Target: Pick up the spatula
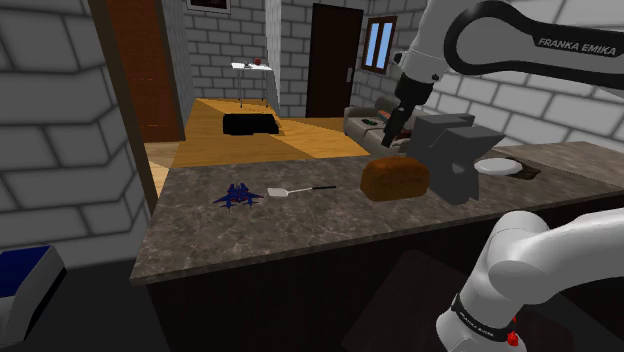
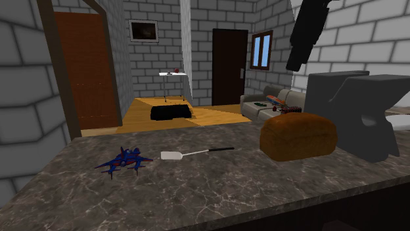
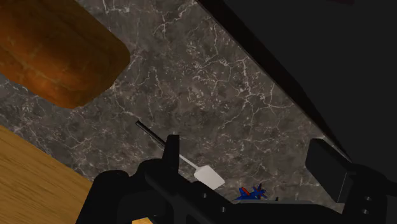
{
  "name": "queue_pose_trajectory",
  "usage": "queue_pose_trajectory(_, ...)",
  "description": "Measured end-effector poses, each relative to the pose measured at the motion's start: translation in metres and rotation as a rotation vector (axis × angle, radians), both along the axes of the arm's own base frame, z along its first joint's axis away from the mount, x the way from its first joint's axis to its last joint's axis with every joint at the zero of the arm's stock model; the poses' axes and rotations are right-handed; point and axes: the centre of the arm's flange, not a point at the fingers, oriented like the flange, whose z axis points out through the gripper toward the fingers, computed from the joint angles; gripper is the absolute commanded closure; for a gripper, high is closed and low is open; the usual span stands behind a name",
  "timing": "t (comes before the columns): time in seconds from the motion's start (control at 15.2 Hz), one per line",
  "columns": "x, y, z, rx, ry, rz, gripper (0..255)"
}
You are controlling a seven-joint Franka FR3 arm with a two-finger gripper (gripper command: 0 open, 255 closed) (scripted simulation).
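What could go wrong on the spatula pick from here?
1. The spatula lies flat on the counter, handle thin; the open end effector may scrape the surface or slip off it.
2. The bread loaf sits close beyond the handle's tip; a low approach could bump it.
3. The blue toy jet lies near the blade and could be nudged.

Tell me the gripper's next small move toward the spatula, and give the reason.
Probably shift the open gripper toward the shoulder view's left and downward, until it hangs over the spatula. The spatula lies flat and untouched on the stone counter, between the toy plane and the bread loaf, while the gripper hovers high up, near the loaf.
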Motion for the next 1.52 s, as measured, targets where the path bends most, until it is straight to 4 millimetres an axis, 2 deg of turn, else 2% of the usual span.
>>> queue_pose_trajectory(0.13, 0.004, -0.002, -0.003, 0.0, 0.004, 0.011, 0)
queue_pose_trajectory(0.4, 0.042, -0.022, -0.027, -0.004, 0.035, 0.097, 0)
queue_pose_trajectory(1.19, 0.176, -0.07, -0.117, -0.02, 0.14, 0.391, 0)
queue_pose_trajectory(1.52, 0.233, -0.077, -0.16, -0.027, 0.183, 0.513, 0)
